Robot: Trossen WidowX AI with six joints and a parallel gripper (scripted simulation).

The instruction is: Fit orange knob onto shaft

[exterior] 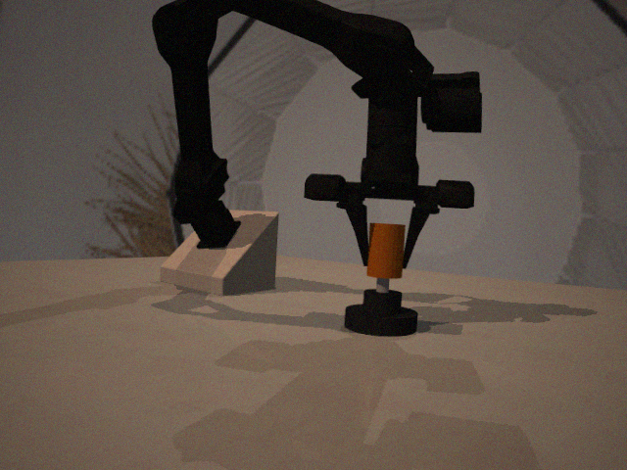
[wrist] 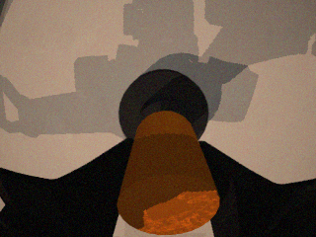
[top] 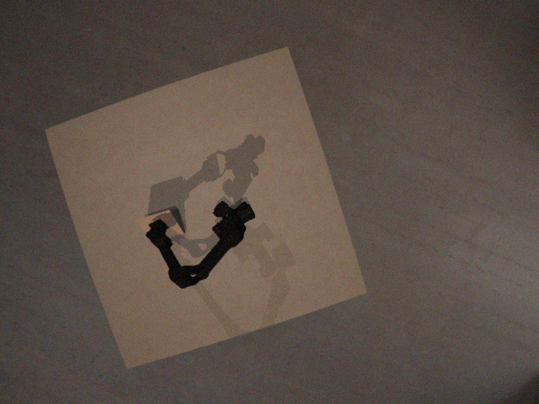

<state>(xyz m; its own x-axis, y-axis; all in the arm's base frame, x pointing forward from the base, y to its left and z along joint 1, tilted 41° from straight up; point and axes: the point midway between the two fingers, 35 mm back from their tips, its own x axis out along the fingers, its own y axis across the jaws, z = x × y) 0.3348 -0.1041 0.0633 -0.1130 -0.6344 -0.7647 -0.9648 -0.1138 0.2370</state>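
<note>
Tabletop (top: 304, 243) (exterior: 126, 364) (wrist: 44, 44), edges well out from fingers. Black pedestal (exterior: 380, 322) (wrist: 135, 106) below fingertips, gap between. Gripper (exterior: 385, 265) (wrist: 165, 146) partly open, clamped on upright orange knob (exterior: 386, 251) (wrist: 165, 163); silver shaft (exterior: 382, 285) showing beneath.

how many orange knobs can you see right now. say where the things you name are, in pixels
1. The orange knob (exterior: 385, 251) (wrist: 168, 168) is between the pincer's (exterior: 385, 265) fingers, above the round pedestal (exterior: 380, 321) (wrist: 133, 106). Others could be hidden behind the arm.
</note>
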